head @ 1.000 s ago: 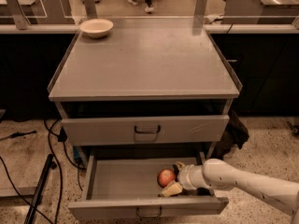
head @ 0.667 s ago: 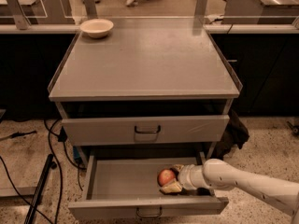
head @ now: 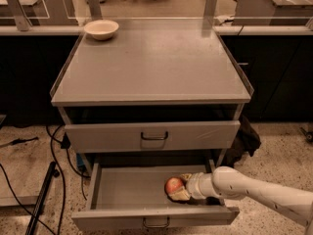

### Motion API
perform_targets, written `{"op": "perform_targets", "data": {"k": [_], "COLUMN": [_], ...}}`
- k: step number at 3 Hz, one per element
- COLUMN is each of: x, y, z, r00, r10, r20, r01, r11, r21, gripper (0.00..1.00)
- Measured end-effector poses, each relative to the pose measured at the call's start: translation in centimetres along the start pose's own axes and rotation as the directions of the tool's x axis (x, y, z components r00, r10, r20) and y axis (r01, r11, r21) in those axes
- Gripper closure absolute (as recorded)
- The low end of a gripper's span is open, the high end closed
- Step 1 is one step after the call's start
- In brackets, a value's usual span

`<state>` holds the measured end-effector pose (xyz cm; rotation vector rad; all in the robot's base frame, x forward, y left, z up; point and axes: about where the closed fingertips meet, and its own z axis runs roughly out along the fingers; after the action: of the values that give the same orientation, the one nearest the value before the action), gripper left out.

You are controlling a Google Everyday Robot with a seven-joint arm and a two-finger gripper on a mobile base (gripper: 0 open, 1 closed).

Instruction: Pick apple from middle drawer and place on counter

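The apple (head: 172,183), small and red-orange, lies in the right part of the open middle drawer (head: 122,192), which is pulled out at the bottom of the cabinet. My gripper (head: 176,187) reaches in from the right on a white arm (head: 244,187). Its pale fingers (head: 180,196) sit above and below the apple and close against it, and the apple rests low on the drawer floor. The counter (head: 151,62) is the flat grey cabinet top above.
A cream bowl (head: 101,29) stands at the counter's back left corner. The upper drawer front (head: 154,135) is shut just above the arm. Cables (head: 54,146) and a dark stand (head: 41,199) lie on the floor at the left. Glass partitions stand behind the counter.
The fingers have drawn in around the apple. The apple and the arm have barely shifted.
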<state>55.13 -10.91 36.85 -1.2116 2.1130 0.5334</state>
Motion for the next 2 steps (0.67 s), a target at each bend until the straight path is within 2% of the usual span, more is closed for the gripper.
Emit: {"op": "perform_targets", "data": {"k": [1,2], "x": [-0.8,-2.3], "y": [-0.5,-1.0], "z": [-2.1,-5.0], "r00": [0.999,0.996], "r10": [0.002,-0.008], "r20": [0.041,0.084], "r01": [0.0,0.02], "r11": [0.9983,0.9905], "r21": [-0.058,-0.136], "gripper": [1.0,1.0]}}
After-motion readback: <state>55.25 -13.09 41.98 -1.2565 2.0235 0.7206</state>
